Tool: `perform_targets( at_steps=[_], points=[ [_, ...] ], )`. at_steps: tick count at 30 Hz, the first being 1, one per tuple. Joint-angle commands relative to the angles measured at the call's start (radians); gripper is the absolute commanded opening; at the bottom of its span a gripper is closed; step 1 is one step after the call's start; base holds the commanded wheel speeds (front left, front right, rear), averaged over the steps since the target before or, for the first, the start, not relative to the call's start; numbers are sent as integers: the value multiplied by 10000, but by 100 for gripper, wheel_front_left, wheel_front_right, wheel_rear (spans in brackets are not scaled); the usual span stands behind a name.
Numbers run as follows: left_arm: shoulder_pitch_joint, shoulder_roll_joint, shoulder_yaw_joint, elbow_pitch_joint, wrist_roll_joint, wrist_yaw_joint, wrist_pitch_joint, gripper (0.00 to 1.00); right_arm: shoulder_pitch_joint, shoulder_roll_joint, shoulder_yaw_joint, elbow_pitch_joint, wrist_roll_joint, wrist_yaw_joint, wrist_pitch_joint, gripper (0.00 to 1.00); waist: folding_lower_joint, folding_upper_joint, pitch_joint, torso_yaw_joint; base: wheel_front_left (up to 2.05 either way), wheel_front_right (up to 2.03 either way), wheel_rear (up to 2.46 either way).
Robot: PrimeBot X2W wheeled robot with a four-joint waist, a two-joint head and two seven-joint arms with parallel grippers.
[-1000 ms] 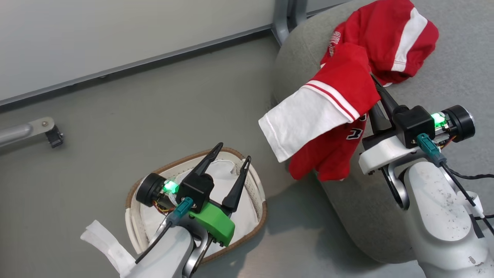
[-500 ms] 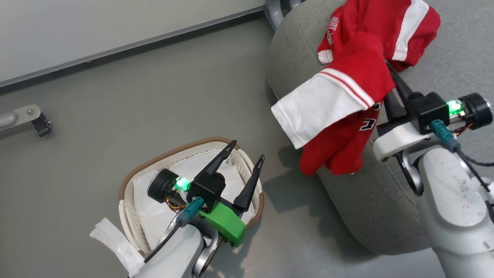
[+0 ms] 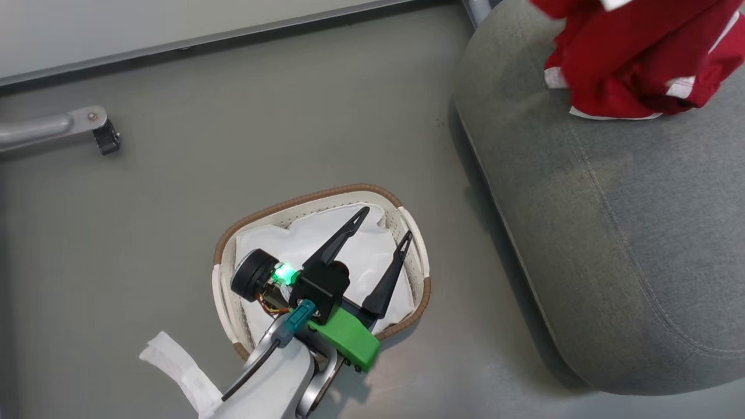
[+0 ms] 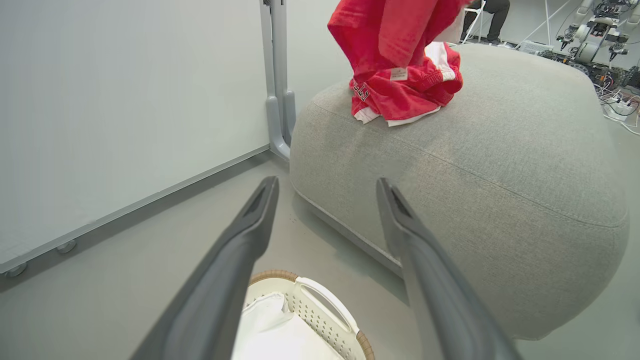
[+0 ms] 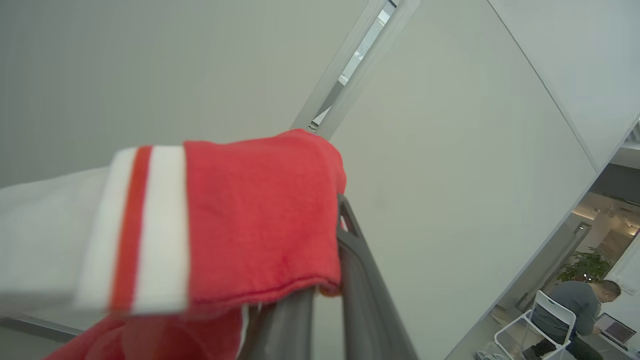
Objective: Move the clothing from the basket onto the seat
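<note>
My left gripper (image 3: 385,223) hangs open over the basket (image 3: 326,196), an oval cream basket with a brown rim holding a plain white liner (image 3: 364,262). Between its spread fingers in the left wrist view (image 4: 327,182) I see the grey seat (image 4: 475,150). Red clothing (image 4: 400,95) with white trim lies bunched on the seat's top, and a second red garment (image 4: 390,30) hangs just above it. In the head view the clothing (image 3: 628,70) sits at the seat's (image 3: 611,233) far end. My right gripper (image 5: 336,210) is shut on a red garment (image 5: 250,215) with white stripes.
A metal leg with a black caster (image 3: 99,131) lies on the grey floor at left. A white wall panel and its grey post (image 4: 277,75) stand behind the seat. A person (image 5: 582,305) sits on a white chair in the distance. Another robot (image 4: 595,35) stands beyond the seat.
The head camera has shifted. My right gripper has carried its garment up and farther over the seat, leaving the head view. The left gripper stays open over the basket.
</note>
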Motion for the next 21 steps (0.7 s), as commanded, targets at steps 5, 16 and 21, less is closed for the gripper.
perform_targets(
  at_steps=[5,16,21],
  points=[
    [-364,118,-8,-147,194,-53,-6,100,-763,-1051,-892,402,-261,-14,617,0,0,-1,1041,753,0,0,0],
    [-1021,336,-31,-321,447,-31,30,100,669,-993,-3576,2937,-1058,-14,821,0,0,-1,2592,1232,0,0,0],
    [-1139,438,2,-390,471,57,31,100,1176,-285,-4614,3665,-1639,-14,538,0,0,-1,2907,1213,0,0,0]
  ],
)
